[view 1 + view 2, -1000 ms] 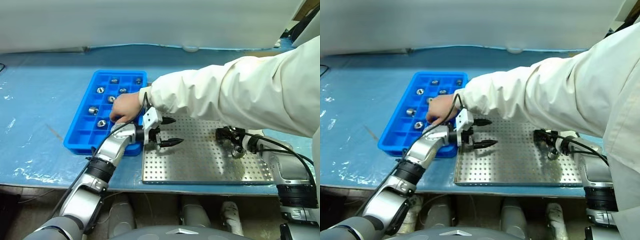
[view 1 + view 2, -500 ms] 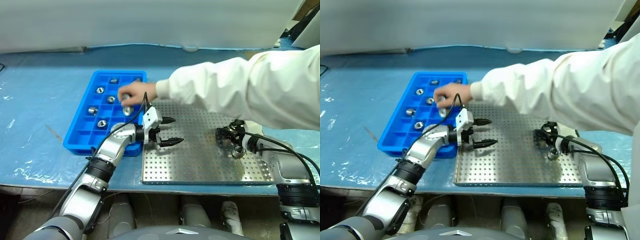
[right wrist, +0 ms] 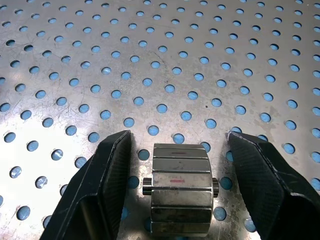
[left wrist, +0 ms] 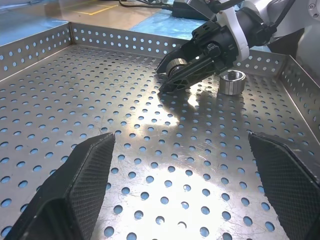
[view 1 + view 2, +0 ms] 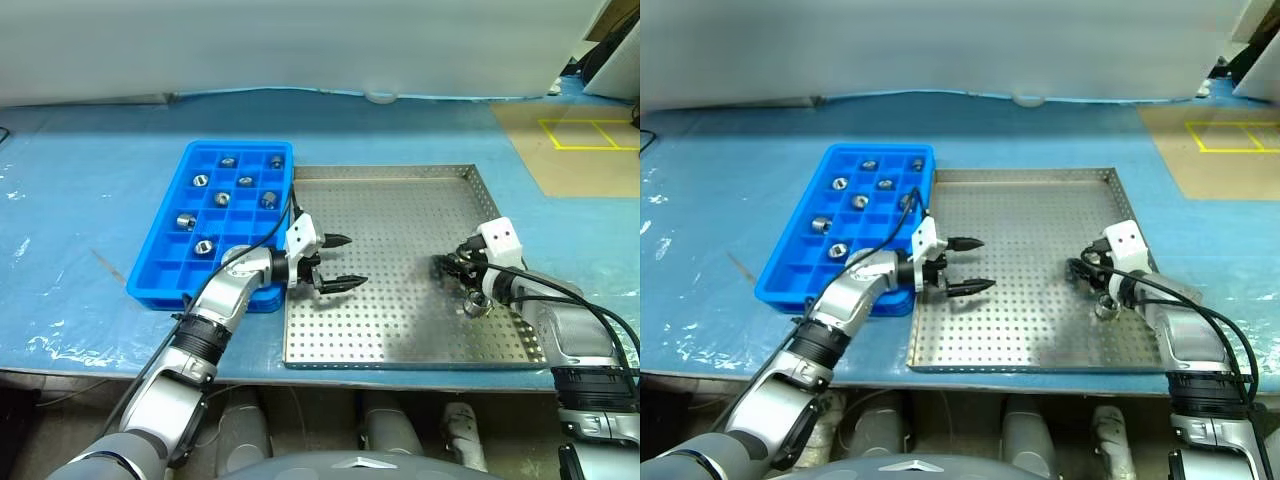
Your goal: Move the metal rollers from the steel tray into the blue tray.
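The steel tray (image 5: 400,215) lies in the middle of the table, with the blue tray (image 5: 240,147) against its left side. Several metal rollers (image 5: 222,198) sit in the blue tray's compartments. My left gripper (image 5: 355,261) hangs open and empty over the steel tray's left part, pointing right. My right gripper (image 5: 445,266) is at the tray's right side with its tips down near the perforated floor. It is part open around a metal roller (image 3: 180,187), which sits between the fingers (image 3: 107,170). Another roller (image 4: 231,81) lies loose on the steel tray beside that gripper.
The table has a blue cover (image 5: 80,190), and a pale wall runs along its far edge. A brown panel with a yellow tape square (image 5: 590,133) is at the far right. Black cables (image 5: 590,310) loop over my right forearm.
The person's arm and hand over the blue tray have gone out of view. One more roller now lies in the tray's right column. Both grippers have stayed where they were.
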